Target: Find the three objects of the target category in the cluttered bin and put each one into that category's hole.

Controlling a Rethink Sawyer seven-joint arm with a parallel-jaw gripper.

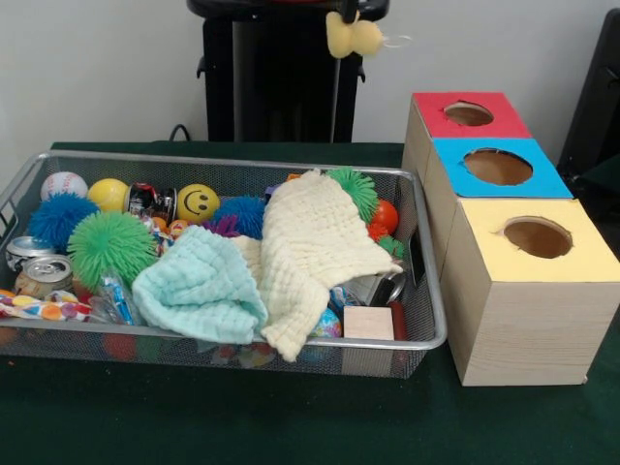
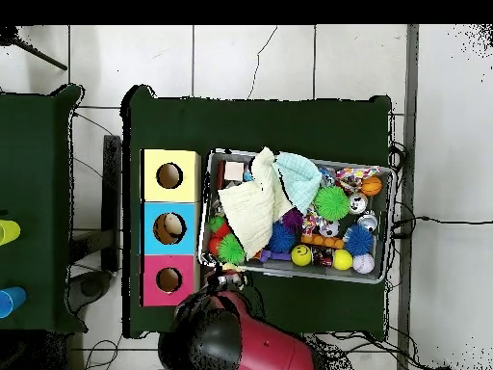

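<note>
A wire mesh bin (image 1: 232, 163) holds mixed clutter: a cream cloth (image 1: 310, 252) and a mint cloth (image 1: 199, 286) lie over spiky balls, a smiley ball (image 1: 198, 202), a baseball (image 1: 64, 184), cans (image 1: 44, 274) and a wooden block (image 1: 368, 323). To the right stand three boxes with round holes on top: red (image 1: 436, 116), blue (image 1: 455, 170), yellow (image 1: 484, 218). My gripper (image 1: 347, 12) shows only at the top edge, raised behind the bin. A pale yellow soft toy (image 1: 354, 37) hangs from it. In the overhead view the gripper (image 2: 223, 279) sits between the red box (image 2: 149, 279) and the bin's corner.
The bin (image 2: 380, 275) fills the middle of the green table (image 2: 289, 125), and the boxes stand close against its side. A green spiky ball (image 1: 111, 242) and a blue one (image 1: 60, 215) lie at the left end. Cables run round the table's edges.
</note>
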